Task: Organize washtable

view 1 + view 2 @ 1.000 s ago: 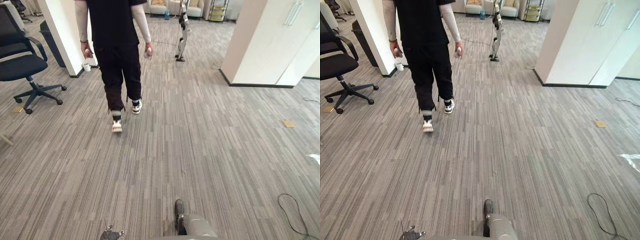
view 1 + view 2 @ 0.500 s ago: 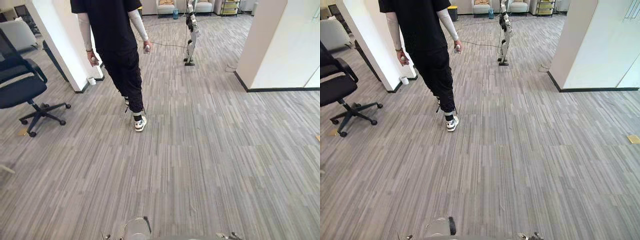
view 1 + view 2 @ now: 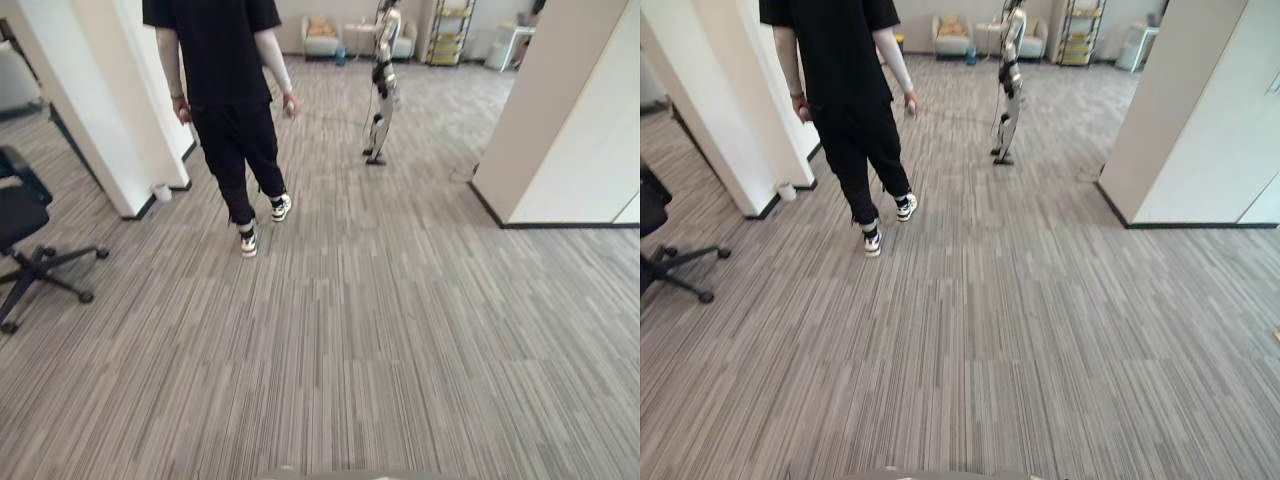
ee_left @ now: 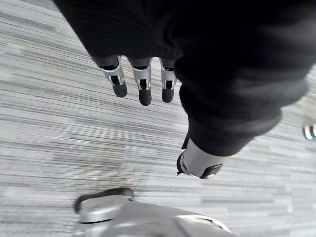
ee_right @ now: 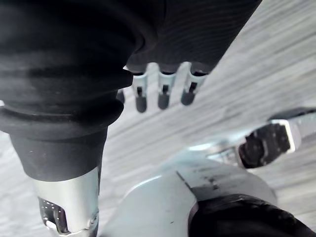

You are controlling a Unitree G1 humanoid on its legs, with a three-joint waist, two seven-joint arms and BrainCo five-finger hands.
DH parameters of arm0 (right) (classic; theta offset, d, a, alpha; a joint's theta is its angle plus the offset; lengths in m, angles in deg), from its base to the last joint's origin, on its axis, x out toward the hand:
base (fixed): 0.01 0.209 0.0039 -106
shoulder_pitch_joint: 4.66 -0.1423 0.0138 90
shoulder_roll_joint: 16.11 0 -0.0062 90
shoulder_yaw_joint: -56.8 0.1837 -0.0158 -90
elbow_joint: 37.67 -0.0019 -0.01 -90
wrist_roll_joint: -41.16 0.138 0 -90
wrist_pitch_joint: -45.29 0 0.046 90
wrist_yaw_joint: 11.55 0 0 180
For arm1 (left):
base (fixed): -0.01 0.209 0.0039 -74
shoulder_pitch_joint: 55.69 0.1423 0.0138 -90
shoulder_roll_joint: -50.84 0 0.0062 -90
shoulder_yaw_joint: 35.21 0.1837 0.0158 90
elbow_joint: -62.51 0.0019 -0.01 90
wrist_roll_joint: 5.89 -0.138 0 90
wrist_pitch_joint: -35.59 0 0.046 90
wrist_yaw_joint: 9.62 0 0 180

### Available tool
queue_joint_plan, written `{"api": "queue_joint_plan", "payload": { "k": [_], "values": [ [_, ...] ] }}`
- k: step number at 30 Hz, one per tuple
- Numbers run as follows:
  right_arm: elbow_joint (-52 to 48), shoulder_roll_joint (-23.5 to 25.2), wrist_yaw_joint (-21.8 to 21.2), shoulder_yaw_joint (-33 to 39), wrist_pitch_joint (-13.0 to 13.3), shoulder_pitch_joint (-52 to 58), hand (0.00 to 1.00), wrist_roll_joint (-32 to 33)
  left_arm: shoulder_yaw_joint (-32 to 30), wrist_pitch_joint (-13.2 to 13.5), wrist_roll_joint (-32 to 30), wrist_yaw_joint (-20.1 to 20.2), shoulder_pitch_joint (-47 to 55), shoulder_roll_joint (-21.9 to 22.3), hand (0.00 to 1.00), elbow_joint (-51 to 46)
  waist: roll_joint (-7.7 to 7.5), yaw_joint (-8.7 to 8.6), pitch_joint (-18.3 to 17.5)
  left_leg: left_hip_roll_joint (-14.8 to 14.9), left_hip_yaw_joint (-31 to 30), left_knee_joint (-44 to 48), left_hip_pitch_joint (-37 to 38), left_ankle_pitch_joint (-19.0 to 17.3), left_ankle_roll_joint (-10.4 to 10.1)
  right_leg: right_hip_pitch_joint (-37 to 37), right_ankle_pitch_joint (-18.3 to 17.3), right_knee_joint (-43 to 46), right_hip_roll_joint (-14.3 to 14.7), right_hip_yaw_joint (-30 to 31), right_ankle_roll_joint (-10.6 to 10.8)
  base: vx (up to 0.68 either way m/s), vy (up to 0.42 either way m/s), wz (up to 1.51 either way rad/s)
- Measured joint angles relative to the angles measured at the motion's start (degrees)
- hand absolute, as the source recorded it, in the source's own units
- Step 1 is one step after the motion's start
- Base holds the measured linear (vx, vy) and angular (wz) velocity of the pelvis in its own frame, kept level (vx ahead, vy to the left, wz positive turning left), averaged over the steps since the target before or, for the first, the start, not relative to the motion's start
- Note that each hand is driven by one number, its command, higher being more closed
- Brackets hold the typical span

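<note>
My left hand (image 4: 142, 81) hangs above the grey striped carpet (image 4: 54, 123), its fingers straight and relaxed with nothing in them. My right hand (image 5: 163, 94) hangs the same way over the carpet, fingers loose and empty, thumb (image 5: 64, 207) apart from them. In the eye views an open stretch of carpet floor (image 3: 380, 330) lies ahead of me.
A person in black (image 3: 230, 110) walks away ahead at the left. A white pillar (image 3: 90, 110) and a black office chair (image 3: 20, 230) stand on the left, a white wall block (image 3: 580, 120) on the right. Another humanoid robot (image 3: 382, 80) stands further back, before sofas (image 3: 320, 35).
The camera has moved forward and tipped up, so the whole picture has shifted. The person has stepped on ahead. The chair now sits at the left edge.
</note>
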Motion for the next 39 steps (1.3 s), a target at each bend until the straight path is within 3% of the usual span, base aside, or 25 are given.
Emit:
{"api": "queue_joint_plan", "payload": {
  "k": [1, 3, 5, 7, 8, 9, 10, 11, 12, 13, 14, 15, 17, 18, 19, 21, 22, 23, 24, 25, 28, 29, 30, 39],
  "values": [
    [-0.3, 0.2, 0.0, 0.0, 0.1, 0.3, 0.00, 0.0, 0.8, 0.2, 0.0, 0.0, -1.9, -0.3, 0.00, 0.0, -0.02, -0.90, 0.1, 0.1, -1.0, -1.5, 2.9, -1.0, -0.3, -2.8, -2.4, -5.4, 1.1, -1.7, 0.4, 0.45, 0.031, 0.36],
    [-0.4, 0.2, 0.0, 0.0, 0.1, 0.3, 0.00, 0.0, 0.7, 0.3, 0.0, -0.1, -4.2, -0.1, 0.00, -0.2, 0.28, -1.01, 0.2, 0.4, -1.8, -2.4, 5.4, -3.4, -1.0, -7.5, -3.2, -18.1, 3.3, -2.7, 0.7, 0.50, 0.008, 0.33],
    [-0.4, 0.4, 0.2, 0.0, -0.2, 0.6, 0.00, 0.0, 0.7, 0.6, 0.0, -0.2, -5.5, 0.9, 0.00, -0.5, 1.36, -1.22, 0.7, 1.4, -3.4, -3.2, 8.1, -5.9, -2.4, -9.4, 1.6, -39.2, 6.4, -3.9, 0.0, 0.57, -0.019, 0.34],
    [-0.8, 0.9, 0.2, -0.2, -1.0, 1.2, 0.00, 0.0, -1.4, 0.6, 0.0, -0.3, -5.7, 1.8, 0.00, -1.7, 1.41, -1.77, 1.6, 2.2, -4.7, -3.4, 11.7, -8.6, -5.8, -10.3, 8.5, -50.9, 8.7, -2.1, -1.1, 0.57, -0.091, 0.42],
    [-1.0, 1.3, 0.2, -0.1, -1.1, 1.5, 0.00, 0.0, -2.4, 0.6, 0.0, -0.3, -5.6, 2.2, 0.00, -1.8, 1.47, -2.20, 1.7, 2.7, -5.0, -3.0, 12.7, -9.1, -6.8, -10.3, 9.8, -51.0, 8.8, -1.7, -1.6, 0.70, -0.147, 0.67],
    [-1.8, 1.6, 0.2, -0.2, -1.3, 2.3, 0.00, 0.0, -4.6, 0.6, -0.2, -0.2, -5.1, 2.8, 0.00, -2.3, 1.34, -2.60, 1.6, 3.6, -5.7, -0.1, 13.7, -9.6, -7.6, -9.5, 14.7, -48.4, 9.0, -1.4, -3.6, 0.72, -0.185, 0.62],
    [-2.2, 1.7, 0.3, -0.2, -1.4, 2.7, 0.00, 0.0, -6.3, 0.7, -0.5, -0.2, -5.1, 3.2, 0.00, -2.9, 1.53, -2.41, 1.7, 4.7, -5.7, 4.9, 13.0, -9.7, -7.8, -8.9, 16.0, -46.0, 9.1, -1.7, -3.7, 0.86, -0.252, 0.64],
    [-3.0, 1.0, 0.2, -0.3, -1.4, 3.3, 0.00, 0.0, -8.8, 0.7, -0.4, -0.2, -5.2, 4.9, 0.00, -3.8, 2.40, -2.43, 1.6, 7.4, -5.2, 17.2, 8.5, -9.0, -9.0, -7.4, 12.9, -44.0, 10.0, -3.3, -3.9, 0.84, -0.278, 0.40],
    [-5.0, 0.5, 0.1, -0.9, -1.4, 3.2, 0.00, 0.0, -11.5, 0.7, -0.4, -0.1, -5.2, 6.0, 0.00, -5.0, 3.88, -2.12, 2.1, 10.5, -4.5, 32.6, 2.1, -3.8, -10.2, -5.6, 10.3, -43.6, 11.5, -4.2, -5.0, 0.67, -0.228, 0.18],
    [-6.0, 0.0, 0.1, -1.8, -1.4, 3.0, 0.00, 0.0, -12.8, 0.7, -0.4, -0.1, -5.2, 6.6, 0.00, -5.3, 4.62, -1.85, 2.5, 12.2, -4.3, 39.4, -1.1, 1.0, -10.2, -4.5, 9.1, -43.7, 12.4, -4.1, -5.3, 0.63, -0.183, -0.16],
    [-6.8, -0.6, 0.1, -2.7, -1.4, 2.5, 0.00, 0.0, -13.7, 0.7, -0.4, -0.1, -5.1, 7.2, 0.00, -5.7, 5.08, -0.96, 3.3, 16.2, -3.4, 50.6, -6.4, 4.1, -10.3, -2.2, 7.2, -44.0, 13.9, -3.5, -6.3, 0.59, -0.152, -0.35],
    [-6.8, -0.7, 0.1, -2.7, -1.3, 1.8, 0.00, -0.1, -13.8, 0.7, -0.3, 0.0, -5.2, 6.9, 0.00, -6.0, 5.45, -0.75, 3.7, 18.1, -2.7, 55.8, -8.9, 3.7, -9.8, 0.2, 6.1, -44.1, 14.4, -2.8, -6.7, 0.56, -0.139, -0.43],
    [-6.3, -0.2, 0.1, -2.8, -1.6, 0.7, 0.00, -0.1, -12.6, 0.6, 0.0, -0.1, -4.6, 5.9, 0.00, -6.2, 3.69, 0.42, 4.4, 19.8, -1.3, 58.4, -12.7, 2.4, -8.6, 6.4, 5.9, -46.9, 13.9, -1.2, -6.7, 0.44, -0.116, -0.43],
    [-6.3, 0.0, 0.2, -2.6, -1.6, 0.4, 0.00, 0.0, -12.4, 0.7, 0.1, -0.1, -4.4, 6.0, 0.00, -6.3, 3.05, 0.67, 4.6, 20.1, -0.1, 56.9, -13.0, 2.1, -8.5, 7.8, 6.0, -47.9, 13.4, -0.7, -6.7, 0.48, -0.097, -0.53],
    [-6.4, 0.3, 0.3, -2.7, -1.5, -0.1, 0.00, 0.0, -11.8, 0.7, 0.1, -0.2, -3.9, 5.9, 0.00, -6.7, 2.23, 0.79, 4.5, 20.3, 2.2, 49.6, -14.1, 0.4, -9.3, 11.1, 5.9, -50.1, 12.2, 0.8, -6.2, 0.42, -0.042, -0.46],
    [-6.4, 0.2, 0.5, -2.6, -1.5, -1.2, 0.00, 0.0, -10.6, 0.8, 0.5, -0.5, -3.9, 5.7, 0.00, -7.0, 2.30, 0.78, 4.5, 19.9, 3.6, 37.3, -14.2, -0.8, -10.3, 12.7, 5.6, -51.4, 11.2, 2.2, -5.0, 0.34, 0.022, -0.46],
    [-6.3, 0.1, 1.0, -2.1, -1.1, -1.9, 0.00, 0.0, -10.3, 0.8, 0.9, -1.2, -4.0, 6.0, 0.00, -6.8, 2.72, 0.76, 4.2, 18.3, 3.8, 20.4, -13.0, 0.1, -11.1, 12.5, 4.9, -51.5, 10.9, 3.1, -3.7, 0.20, 0.075, -0.50],
    [-6.3, 0.0, 1.2, -2.1, -1.0, -1.9, 0.00, 0.0, -10.1, 0.8, 1.0, -1.3, -4.1, 6.2, 0.00, -6.7, 3.20, 0.80, 3.9, 17.8, 3.1, 14.4, -12.4, 2.0, -11.2, 12.5, 4.5, -51.6, 11.0, 3.5, -3.0, 0.25, 0.123, -0.56],
    [-6.4, -0.8, 1.3, -1.7, -1.0, -1.6, 0.00, 0.0, -9.5, 0.8, 1.3, -1.4, -4.0, 7.0, 0.00, -5.8, 5.21, 0.78, 2.8, 18.0, 2.2, 6.4, -12.1, 9.8, -10.8, 12.4, 3.8, -51.8, 12.2, 4.0, -2.0, 0.26, 0.187, -0.30],
    [-6.2, -1.0, 1.6, -1.3, -1.2, -1.1, 0.00, -0.1, -9.2, 0.8, 1.3, -1.3, -3.9, 7.1, 0.00, -4.9, 6.10, 0.56, 1.9, 18.0, 2.9, 4.1, -11.2, 9.8, -10.6, 12.6, 2.9, -51.8, 12.6, 4.1, -1.2, 0.32, 0.258, -0.08],
    [-5.9, 0.5, 2.2, -1.1, -1.1, 0.4, 0.00, -0.1, -8.1, 1.3, 1.3, -1.3, -4.3, 4.9, 0.00, -4.3, 2.83, 0.66, 0.7, 13.2, 4.2, -4.3, -6.7, 11.8, -9.6, 13.2, 1.6, -51.6, 8.5, 4.9, 0.8, 0.20, 0.184, 0.08],
    [-5.1, 0.7, 2.2, -1.1, -1.1, 0.3, 0.00, -0.1, -8.1, 1.4, 1.3, -1.3, -4.1, 4.5, 0.00, -4.2, 2.57, 0.77, 0.5, 11.7, 4.9, -7.2, -5.6, 12.5, -9.1, 13.1, 1.3, -52.1, 7.4, 5.4, 1.2, 0.11, 0.112, -0.02],
    [0.4, -0.7, 2.2, -1.6, -1.0, -2.1, 0.00, 0.0, -1.5, 1.4, 1.3, -1.2, -4.1, 1.7, 0.00, 0.0, 1.19, 0.69, 1.8, 6.8, 5.6, -15.0, -2.0, 14.4, -8.2, 14.6, 0.4, -56.5, 4.7, 7.0, 2.6, 0.05, 0.058, -0.02],
    [0.4, -0.6, 2.4, -1.6, -1.0, -2.1, 0.00, 0.0, -1.5, 1.5, 1.6, -1.3, -4.1, 1.7, 0.00, 0.0, 1.13, 0.71, 1.9, 6.9, 5.6, -15.0, -2.1, 14.4, -8.2, 14.6, 0.5, -56.8, 4.7, 6.8, 2.6, 0.00, 0.000, 0.00]
  ]
}}
